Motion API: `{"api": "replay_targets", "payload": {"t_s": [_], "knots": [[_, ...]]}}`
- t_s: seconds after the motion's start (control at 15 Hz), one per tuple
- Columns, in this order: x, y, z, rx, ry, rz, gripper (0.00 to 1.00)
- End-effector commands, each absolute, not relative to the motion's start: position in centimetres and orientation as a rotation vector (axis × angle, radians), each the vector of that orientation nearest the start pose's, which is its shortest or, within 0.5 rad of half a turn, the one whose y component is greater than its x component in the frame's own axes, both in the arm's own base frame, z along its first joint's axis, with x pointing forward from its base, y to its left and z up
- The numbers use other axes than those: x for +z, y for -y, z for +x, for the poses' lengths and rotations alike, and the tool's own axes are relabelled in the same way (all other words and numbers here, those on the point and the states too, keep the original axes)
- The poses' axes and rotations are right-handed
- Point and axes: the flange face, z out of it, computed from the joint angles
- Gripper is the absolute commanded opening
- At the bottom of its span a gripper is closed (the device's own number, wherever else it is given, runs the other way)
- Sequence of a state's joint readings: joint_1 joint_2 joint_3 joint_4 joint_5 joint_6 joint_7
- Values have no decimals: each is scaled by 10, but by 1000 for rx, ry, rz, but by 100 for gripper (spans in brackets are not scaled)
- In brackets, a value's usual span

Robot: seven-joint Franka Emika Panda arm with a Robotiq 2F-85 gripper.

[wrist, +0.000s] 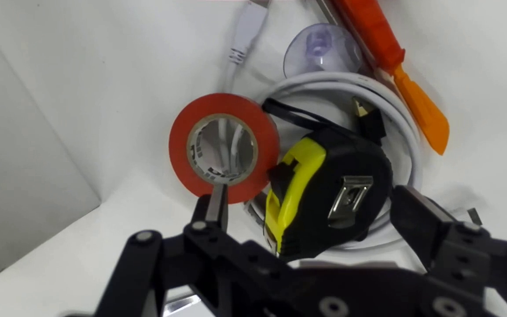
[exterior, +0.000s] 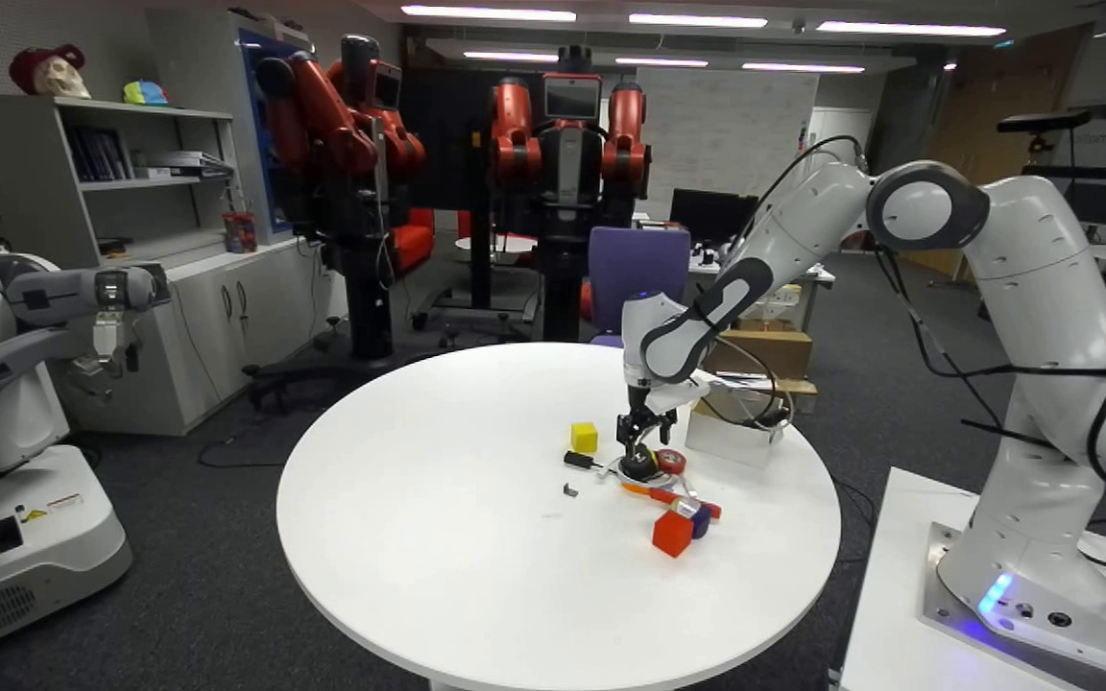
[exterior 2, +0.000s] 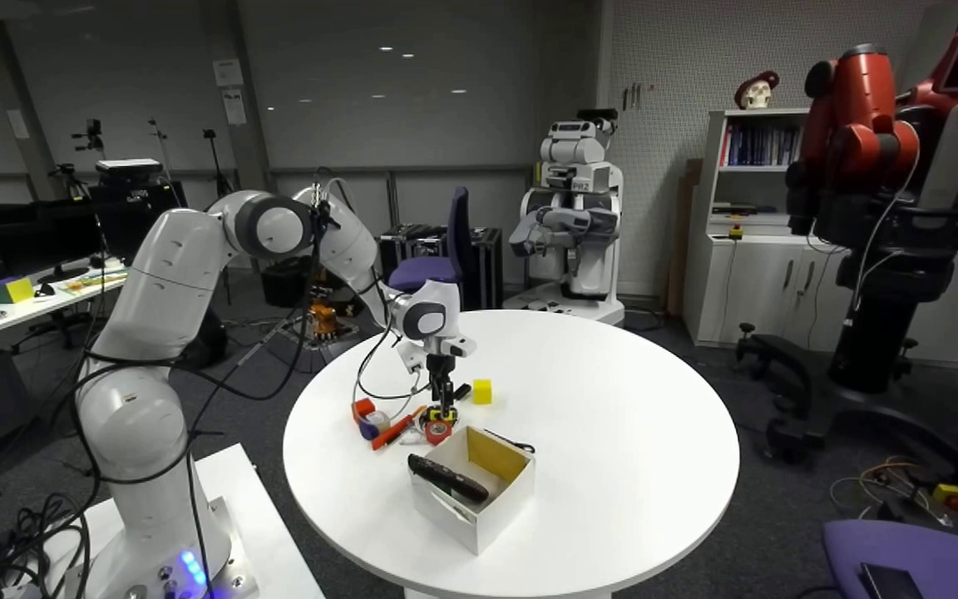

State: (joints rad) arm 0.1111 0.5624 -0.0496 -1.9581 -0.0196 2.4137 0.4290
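In the wrist view my gripper (wrist: 310,191) is open, its fingers standing on either side of a black and yellow tape measure (wrist: 354,167). The right finger (wrist: 416,211) looks very near the tape measure's side; whether they touch I cannot tell. The left finger (wrist: 217,207) overlaps the lower rim of a red tape roll (wrist: 183,154). Both lie together, the tape measure on a coiled white cable (wrist: 414,145). A clear suction cup (wrist: 302,57) and a red and orange tool (wrist: 423,112) lie beyond. Both exterior views show the gripper (exterior: 644,432) low over the tape measure (exterior: 637,465).
A white open box (exterior 2: 479,532) stands beside this cluster, a dark long object (exterior 2: 450,478) resting across its rim. A yellow cube (exterior: 584,438), a red cube (exterior: 672,535), a blue object (exterior: 701,520) and a black-handled item (exterior: 579,460) share the round white table (exterior: 438,499).
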Motion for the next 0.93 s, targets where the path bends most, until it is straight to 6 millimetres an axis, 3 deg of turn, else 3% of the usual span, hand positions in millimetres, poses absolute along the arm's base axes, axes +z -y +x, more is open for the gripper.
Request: {"api": "replay_targets", "payload": {"t_s": [0.0, 0.87], "knots": [[175, -44, 615, 148, -541, -3164, 100], [160, -49, 635, 116, -475, -3216, 100]]}}
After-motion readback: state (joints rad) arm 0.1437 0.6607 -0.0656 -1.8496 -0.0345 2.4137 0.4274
